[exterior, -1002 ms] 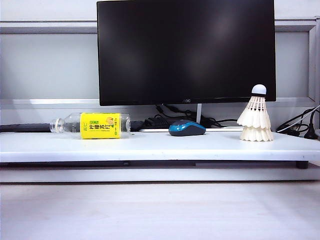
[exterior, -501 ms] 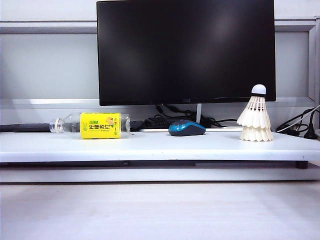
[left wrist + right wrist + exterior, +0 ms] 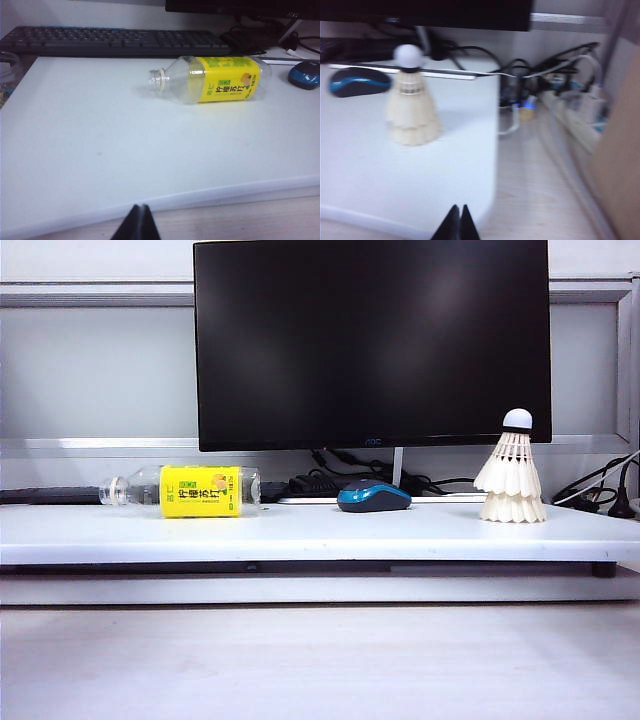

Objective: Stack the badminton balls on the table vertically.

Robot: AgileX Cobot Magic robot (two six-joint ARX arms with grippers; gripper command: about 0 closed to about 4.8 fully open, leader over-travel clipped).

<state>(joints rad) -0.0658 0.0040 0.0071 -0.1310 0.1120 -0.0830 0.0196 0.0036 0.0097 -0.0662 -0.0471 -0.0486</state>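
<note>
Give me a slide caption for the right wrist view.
Shut right gripper hangs before the table; stacked badminton balls stand upright.

The shuttlecocks (image 3: 511, 483) are white with a dark band under the tip. The bottle (image 3: 185, 491) is clear with a yellow label, the mouse (image 3: 374, 496) blue-black, the desk (image 3: 300, 535) white, the monitor (image 3: 372, 340) black.

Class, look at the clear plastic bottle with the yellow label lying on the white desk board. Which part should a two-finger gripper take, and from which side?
Probably the labelled middle of the clear plastic bottle, from above, jaws closing across its width. It lies on its side on the white desk board, so the round body faces up. Both the left gripper and right gripper are shut, away from it.
</note>
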